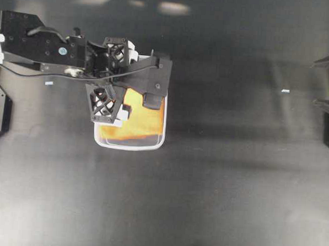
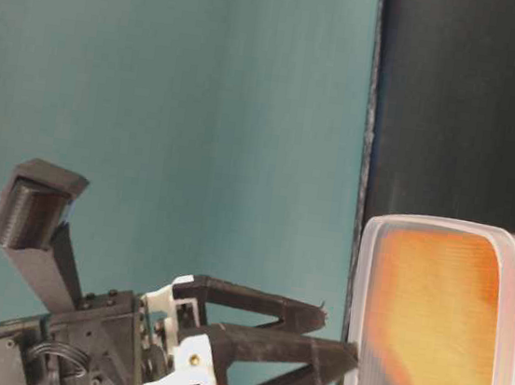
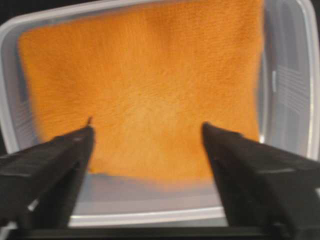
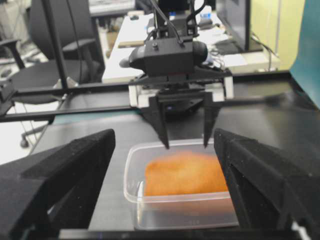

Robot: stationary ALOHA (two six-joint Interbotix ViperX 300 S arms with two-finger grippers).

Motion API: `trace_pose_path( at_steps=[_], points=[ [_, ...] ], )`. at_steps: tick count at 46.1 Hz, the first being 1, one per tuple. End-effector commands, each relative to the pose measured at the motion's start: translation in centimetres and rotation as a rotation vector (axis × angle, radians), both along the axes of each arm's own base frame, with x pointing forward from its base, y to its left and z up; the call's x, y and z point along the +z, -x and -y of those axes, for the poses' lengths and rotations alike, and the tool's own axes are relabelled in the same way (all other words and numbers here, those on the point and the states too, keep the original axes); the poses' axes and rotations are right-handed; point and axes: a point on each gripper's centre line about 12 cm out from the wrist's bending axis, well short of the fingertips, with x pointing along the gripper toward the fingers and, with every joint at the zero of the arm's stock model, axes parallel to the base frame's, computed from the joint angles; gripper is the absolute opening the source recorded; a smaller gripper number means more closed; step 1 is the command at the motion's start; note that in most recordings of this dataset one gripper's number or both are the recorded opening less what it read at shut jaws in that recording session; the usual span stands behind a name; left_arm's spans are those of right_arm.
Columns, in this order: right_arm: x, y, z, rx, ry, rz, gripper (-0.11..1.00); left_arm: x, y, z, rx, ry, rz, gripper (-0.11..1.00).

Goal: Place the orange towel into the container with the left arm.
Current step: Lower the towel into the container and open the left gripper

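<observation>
The left gripper (image 3: pixel 147 132), fingers spread apart and empty, hovers over the container; the orange towel (image 3: pixel 145 85) lies inside, so the arm should lift straight up, avoiding the rim.

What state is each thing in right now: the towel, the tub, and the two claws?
Towel: lying flat inside the tub, not gripped.
Tub: upright on the table, no lid, holding the towel.
Left gripper: open, jaws spread apart above the towel, holding nothing.
Right gripper: open, empty, away from the tub.
</observation>
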Motion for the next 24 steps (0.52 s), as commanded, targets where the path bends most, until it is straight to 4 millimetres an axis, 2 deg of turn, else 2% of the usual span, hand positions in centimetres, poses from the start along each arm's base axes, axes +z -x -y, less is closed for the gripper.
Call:
trace_pose_path(
  at_steps=[1,8,17,24],
  points=[
    [0.4,-0.1,0.0,-0.002,-0.004,0.012,0.77,0.8,-0.3,0.0,-0.01,-0.007,0.022,0.88],
    [0.4,-0.1,0.0,-0.002,-0.004,0.014,0.77,2.0,-0.3,0.1,0.004,0.0,0.037,0.9],
    [0.1,0.0,0.0,-0.002,-0.005,0.005,0.77,8.9,1.3,0.1,0.006,-0.011,0.19,0.9],
    [-0.2,0.0,0.0,-0.003,-0.005,0.002,0.77,13.4,3.7,0.4,-0.006,-0.021,0.348,0.9]
  ],
)
